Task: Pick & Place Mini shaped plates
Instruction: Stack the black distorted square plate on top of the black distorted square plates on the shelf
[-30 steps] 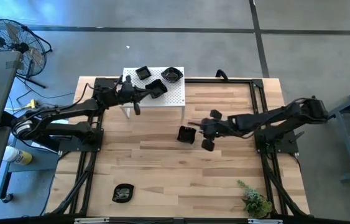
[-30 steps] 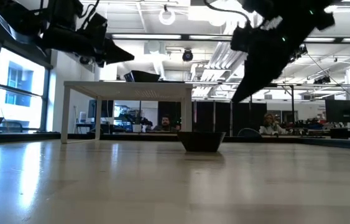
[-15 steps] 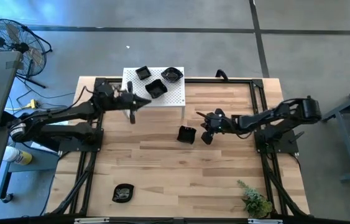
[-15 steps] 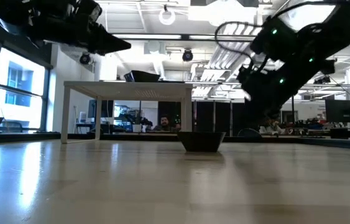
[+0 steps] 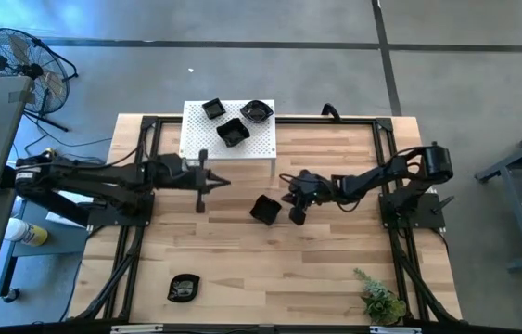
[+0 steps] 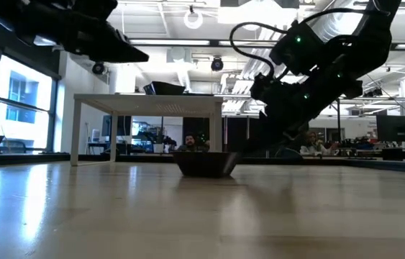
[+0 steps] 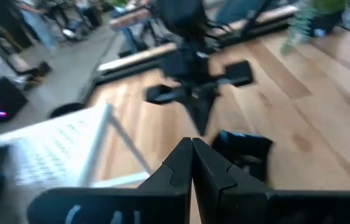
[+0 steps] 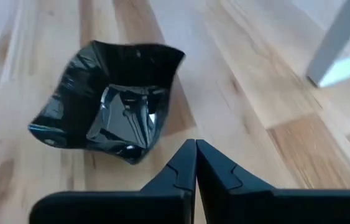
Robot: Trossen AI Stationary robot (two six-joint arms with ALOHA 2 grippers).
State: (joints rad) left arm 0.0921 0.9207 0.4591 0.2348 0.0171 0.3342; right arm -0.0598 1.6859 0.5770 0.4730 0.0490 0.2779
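Right gripper (image 5: 293, 199), seen from above, sits low over the wooden table (image 5: 335, 269) just beside a black square-ish plate (image 5: 263, 209), which lies on the boards in front of the white perforated platform (image 5: 256, 147); three more mini plates (image 5: 234, 132) rest on that platform, and another dark dish (image 5: 184, 287) lies well away from it near the table's front edge. Left gripper (image 5: 207, 181) hangs beside the platform's front, carrying nothing. From table height, the plate (image 6: 203, 163) stands flat on the wood, nearer the camera than the platform (image 6: 148, 101), with the right gripper (image 6: 260, 140) close to its rim. In the left wrist view the left fingers (image 7: 181, 165) are pressed together with nothing between them, and the plate (image 7: 244, 149) and the other arm show beyond, with the platform (image 7: 50, 149) to one side. In the right wrist view the right fingers (image 8: 187, 163) are likewise closed tight and empty, their tips just beside the wavy rim of the plate (image 8: 112, 102). My reading is that this plate is next for pickup; the next move calls for spreading the fingers and straddling one raised rim edge before clamping.
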